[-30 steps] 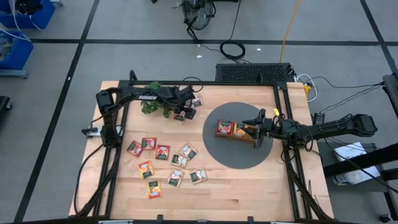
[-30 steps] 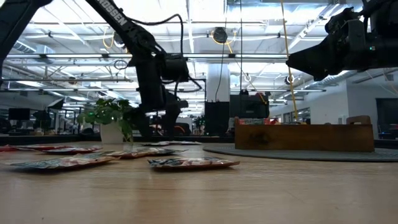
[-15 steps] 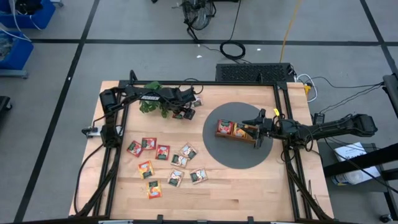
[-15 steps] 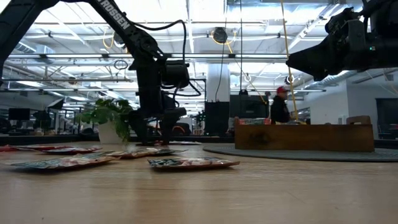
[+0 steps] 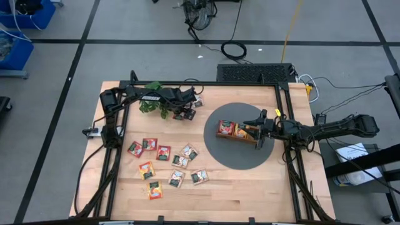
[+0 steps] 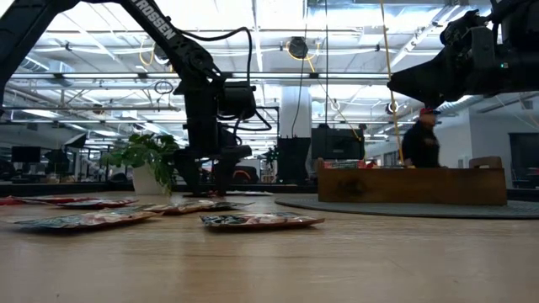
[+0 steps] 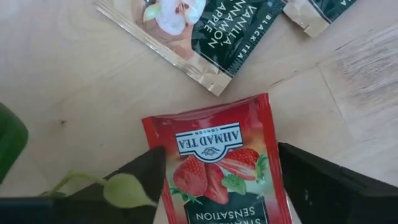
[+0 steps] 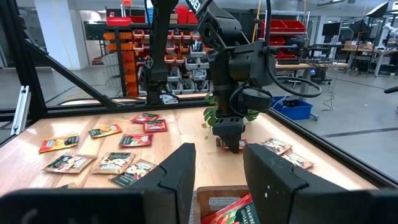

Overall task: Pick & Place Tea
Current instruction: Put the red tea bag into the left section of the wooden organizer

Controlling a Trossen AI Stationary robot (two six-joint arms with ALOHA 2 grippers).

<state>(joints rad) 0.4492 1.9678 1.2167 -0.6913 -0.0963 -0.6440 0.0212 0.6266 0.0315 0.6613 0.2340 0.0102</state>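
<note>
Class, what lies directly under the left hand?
A red strawberry sachet lies flat on the wooden table, framed by the left hand. Its lower edge runs out of the wrist view.

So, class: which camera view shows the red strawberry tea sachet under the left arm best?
The left wrist view: the strawberry sachet fills it, label readable, between the left gripper fingers. The high view shows a small red square; the right wrist view largely hides it; the low view doesn't show it clearly.

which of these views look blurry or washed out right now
Low view: the near tabletop is soft and bright ceiling lights wash out the top. Left wrist view: the plant leaf and left gripper are blurred, the red strawberry sachet sharp. Right wrist view: right gripper is soft. High view: evenly lit.
</note>
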